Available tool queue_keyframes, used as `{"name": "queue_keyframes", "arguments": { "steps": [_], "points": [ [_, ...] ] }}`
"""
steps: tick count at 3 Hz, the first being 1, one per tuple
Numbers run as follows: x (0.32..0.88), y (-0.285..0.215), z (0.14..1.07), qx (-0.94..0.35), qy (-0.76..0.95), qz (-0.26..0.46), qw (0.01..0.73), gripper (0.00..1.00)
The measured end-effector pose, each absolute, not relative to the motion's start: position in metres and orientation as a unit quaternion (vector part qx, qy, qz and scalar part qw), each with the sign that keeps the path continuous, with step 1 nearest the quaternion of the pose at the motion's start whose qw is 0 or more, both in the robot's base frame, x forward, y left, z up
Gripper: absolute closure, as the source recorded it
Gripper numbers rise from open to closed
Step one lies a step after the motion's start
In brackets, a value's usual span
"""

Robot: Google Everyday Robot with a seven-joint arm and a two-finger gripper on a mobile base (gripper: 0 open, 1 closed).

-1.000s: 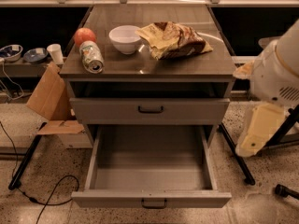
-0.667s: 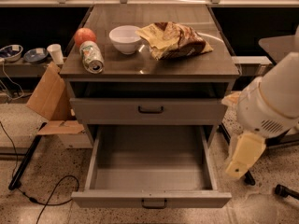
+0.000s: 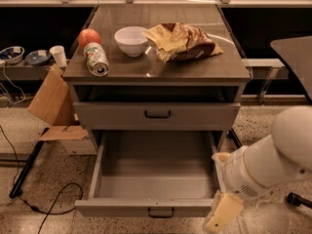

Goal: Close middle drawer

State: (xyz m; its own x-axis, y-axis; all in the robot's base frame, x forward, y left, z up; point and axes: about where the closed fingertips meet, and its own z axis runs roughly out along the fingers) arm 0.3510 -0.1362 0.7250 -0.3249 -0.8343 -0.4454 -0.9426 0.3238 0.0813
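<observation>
While middle drawer [image 3: 122, 207] juts camera-ward, front left-right; fingers [image 3: 223, 213] at right corner, spread unclear

A white bowl [image 3: 131, 40] stands on the cabinet top [image 3: 200, 68]. Just left of the bowl is a red apple [image 3: 89, 37], left and nearer a tipped can [image 3: 96, 59], and to its right a crumpled bag [image 3: 184, 42]. Farther left of the bowl, off the cabinet, stands a paper cup [image 3: 59, 55].

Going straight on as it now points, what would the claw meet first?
Probably the speckled floor by the front corner of the open grey metal middle drawer; the cream claw, beside it, points down-left.
</observation>
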Motion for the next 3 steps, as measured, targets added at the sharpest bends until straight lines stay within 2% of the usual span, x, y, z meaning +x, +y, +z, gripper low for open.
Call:
{"name": "queue_keyframes", "arguments": {
  "steps": [1,3],
  "points": [
    [0.34,-0.117,0.65,-0.505,0.814,0.233,0.166,0.0],
    [0.345,-0.117,0.637,-0.496,0.815,0.249,0.165,0.0]
  ]
}}
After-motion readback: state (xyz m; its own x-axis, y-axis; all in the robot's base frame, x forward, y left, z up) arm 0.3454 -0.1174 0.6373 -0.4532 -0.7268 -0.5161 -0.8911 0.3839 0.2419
